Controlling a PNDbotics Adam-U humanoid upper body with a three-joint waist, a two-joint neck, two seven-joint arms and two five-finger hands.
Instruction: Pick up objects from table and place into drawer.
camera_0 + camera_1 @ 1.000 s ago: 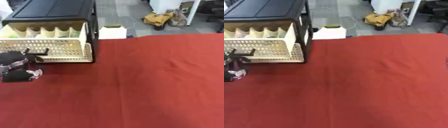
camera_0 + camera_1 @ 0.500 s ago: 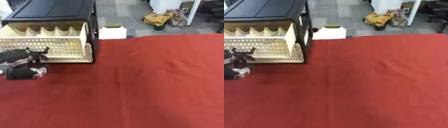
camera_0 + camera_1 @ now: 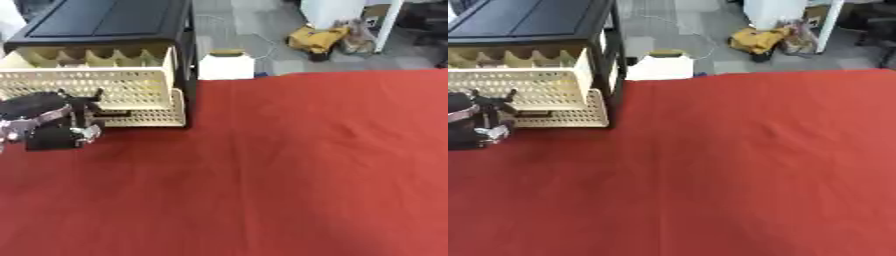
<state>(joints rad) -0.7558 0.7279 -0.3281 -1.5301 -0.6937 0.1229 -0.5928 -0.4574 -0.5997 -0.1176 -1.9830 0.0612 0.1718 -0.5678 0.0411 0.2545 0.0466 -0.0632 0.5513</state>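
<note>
The red worktop (image 3: pixel 289 165) fills the lower and middle frame, and I see no loose object on it. At the middle left, one robot hand (image 3: pixel 48 122), the left, sits just before the cream drawer (image 3: pixel 87 87); I cannot tell if its fingers are apart or hold something. The right hand is not shown. I judge this is the closing step; next the hand must push the open drawer shut. At upper left stands one black cabinet (image 3: pixel 109 22) with two cream drawers, only the upper one pulled out.

Left hand (image 3: pixel 48 120) blurred, fingers unclear
</note>
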